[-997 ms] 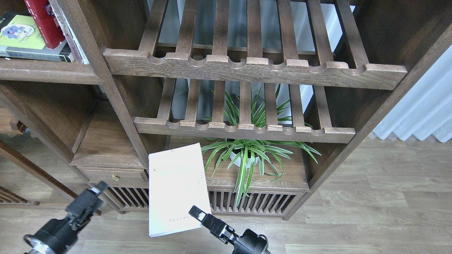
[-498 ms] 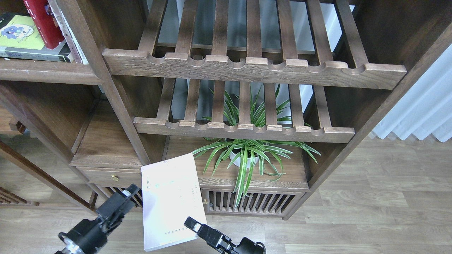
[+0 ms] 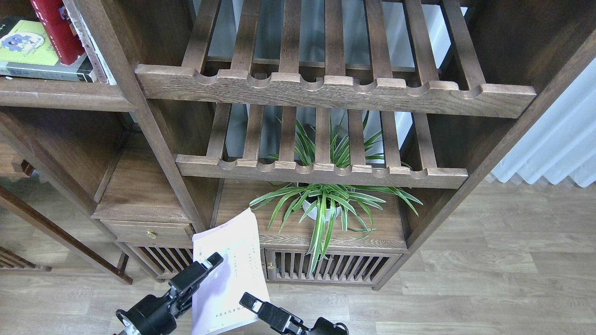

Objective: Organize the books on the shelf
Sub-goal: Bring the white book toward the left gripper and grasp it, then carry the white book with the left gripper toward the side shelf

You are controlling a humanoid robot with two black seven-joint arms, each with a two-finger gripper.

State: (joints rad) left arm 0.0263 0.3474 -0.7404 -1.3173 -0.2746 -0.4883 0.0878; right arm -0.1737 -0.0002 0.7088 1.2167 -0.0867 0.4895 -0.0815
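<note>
Near the bottom edge, your right gripper [image 3: 250, 301] clamps the white-lavender book [image 3: 231, 274].
Left gripper [image 3: 210, 261] touches its cover; you cannot tell its finger spread.

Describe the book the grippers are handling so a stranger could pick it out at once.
Start at the big dark-brown bookcase and drop to its foot, in front of the spider plant. There, between the left gripper and the right gripper, a white-lavender paperback tilts in mid-air. Unlike the red book and the yellow-green one, it is off the shelf.
</note>
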